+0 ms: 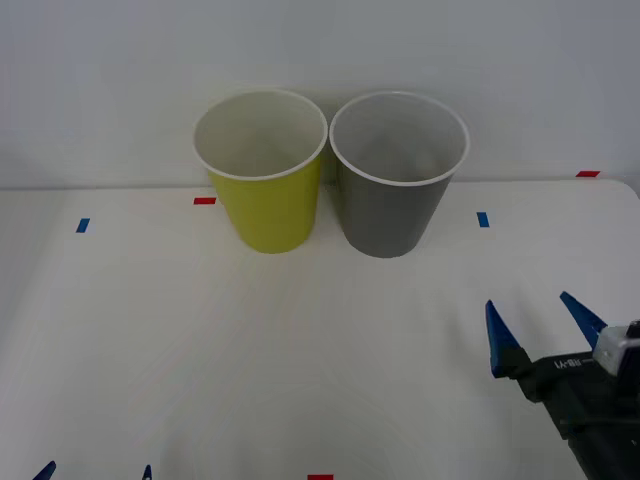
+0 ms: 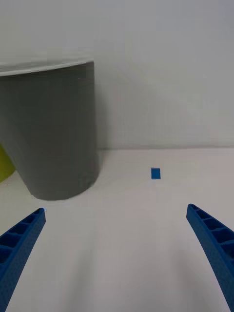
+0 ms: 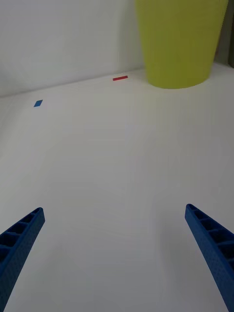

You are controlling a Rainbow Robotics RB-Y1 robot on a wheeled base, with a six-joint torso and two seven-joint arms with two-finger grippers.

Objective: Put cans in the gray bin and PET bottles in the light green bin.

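Front view showed the gray bin [image 1: 398, 190] far and left of the right gripper [image 1: 545, 320], fingers spread empty; light green bin [image 1: 264, 180] beside it; left gripper [image 1: 97, 470] open near-left. I saw no can.

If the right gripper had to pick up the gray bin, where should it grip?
Probably the near rim of the gray bin, from above: it stands upright and open-topped, and its body looks wider than the open right gripper, so pinching one wall suits better.
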